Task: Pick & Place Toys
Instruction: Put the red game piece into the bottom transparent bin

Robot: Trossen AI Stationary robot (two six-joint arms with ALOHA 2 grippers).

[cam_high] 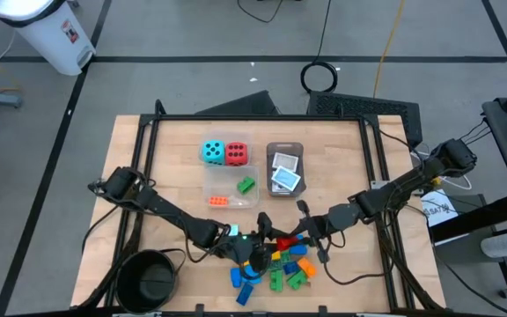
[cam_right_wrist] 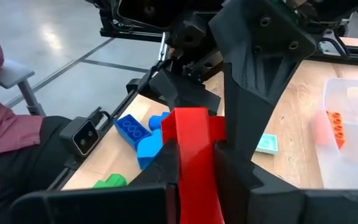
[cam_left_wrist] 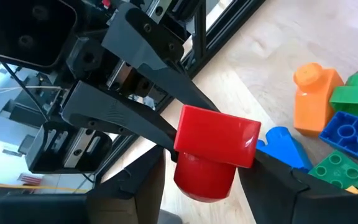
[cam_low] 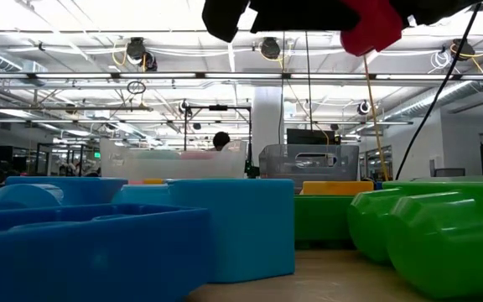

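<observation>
you see blue bricks [cam_low: 141,226] close left on desk [cam_low: 325,281] | green bricks [cam_low: 426,226] right | red brick [cam_low: 371,25] up top in dark jaws | clear tubs [cam_low: 309,159] behind

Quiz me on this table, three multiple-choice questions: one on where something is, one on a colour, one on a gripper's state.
1. Where do the white cards lie?
A. In the black bowl
B. In the grey tray
C. Among the loose bricks

2. What colour is the brick held up above the table?
A. Red
B. Yellow
C. Green

3. How is the right gripper?
A. Open and empty
B. Resting on the table
C. Shut on the brick

Answers:
1 B: the white cards sit inside the grey tray in the high view.
2 A: the brick is plainly red.
3 C: the right gripper clamps it on both sides.
</observation>
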